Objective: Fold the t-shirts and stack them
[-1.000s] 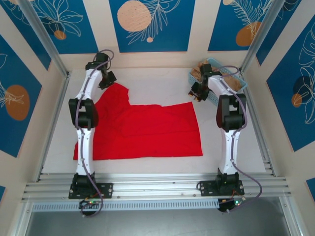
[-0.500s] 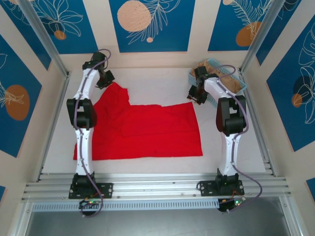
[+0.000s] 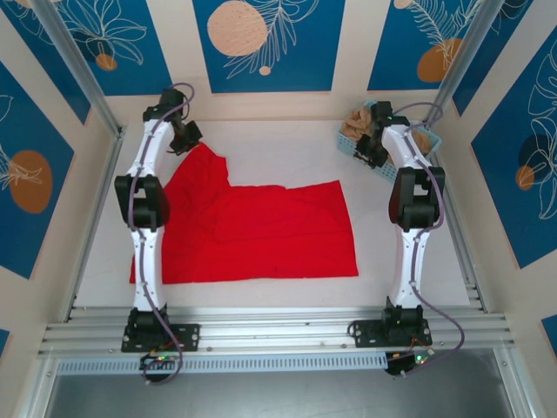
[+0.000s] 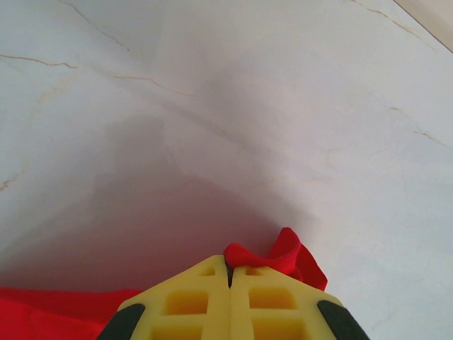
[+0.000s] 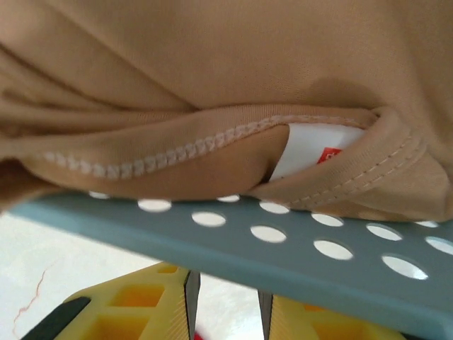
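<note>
Right gripper [image 5: 225, 306] had swung to the basket [image 5: 318, 263], slightly open, empty; left gripper [image 4: 230, 275] pinched the limp red t-shirt [image 3: 261, 231] by its far corner.

Left hand [image 3: 186, 138] at far corner of spread red t-shirt [image 3: 261, 231].

The red t-shirt [image 3: 252, 231] lies spread mostly flat on the surface [image 3: 287, 148], plain side up. One flap reaches toward the far left, its tip pinched in the left gripper [image 4: 229, 268]. The tan t-shirts [image 5: 212, 78] sit bunched in the basket [image 5: 141, 234] at far right, stitched hems and a white label [image 5: 315, 145] showing. How many there are is hard to tell.
</note>
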{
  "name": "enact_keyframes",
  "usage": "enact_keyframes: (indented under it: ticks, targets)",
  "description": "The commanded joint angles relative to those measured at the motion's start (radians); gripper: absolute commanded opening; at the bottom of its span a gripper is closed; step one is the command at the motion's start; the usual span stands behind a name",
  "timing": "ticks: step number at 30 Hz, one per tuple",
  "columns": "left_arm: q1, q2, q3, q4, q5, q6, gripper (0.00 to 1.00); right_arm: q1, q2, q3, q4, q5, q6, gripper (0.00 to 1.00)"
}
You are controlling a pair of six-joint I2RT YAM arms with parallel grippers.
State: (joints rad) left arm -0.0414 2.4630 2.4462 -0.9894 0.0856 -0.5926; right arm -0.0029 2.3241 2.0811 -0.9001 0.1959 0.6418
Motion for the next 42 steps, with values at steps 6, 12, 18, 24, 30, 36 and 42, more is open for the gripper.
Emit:
enact_keyframes:
  ticks: [6,12,18,24,30,36,42]
  targets:
    - [-0.002,-0.123,-0.103,-0.015,0.005,0.013,0.00,0.033,-0.027,0.078,-0.023,-0.087,-0.097,0.31]
    - [0.000,-0.152,-0.141,-0.020,-0.020,0.050,0.00,0.091,-0.229,-0.229,0.094,-0.073,-0.099,0.37]
    - [0.002,-0.163,-0.141,-0.018,-0.023,0.052,0.00,0.137,-0.166,-0.272,0.068,-0.081,-0.093,0.42]
    - [0.005,-0.173,-0.139,-0.021,-0.005,0.052,0.00,0.149,-0.051,-0.189,0.021,-0.069,-0.088,0.38]
    - [0.014,-0.175,-0.138,-0.032,0.003,0.059,0.00,0.151,0.001,-0.137,-0.006,-0.063,-0.092,0.29]
    - [0.020,-0.188,-0.137,-0.040,0.002,0.067,0.00,0.152,0.000,-0.153,-0.007,-0.059,-0.091,0.19]
    - [0.020,-0.223,-0.147,-0.066,-0.012,0.075,0.00,0.154,-0.042,-0.171,0.007,-0.062,-0.111,0.05]
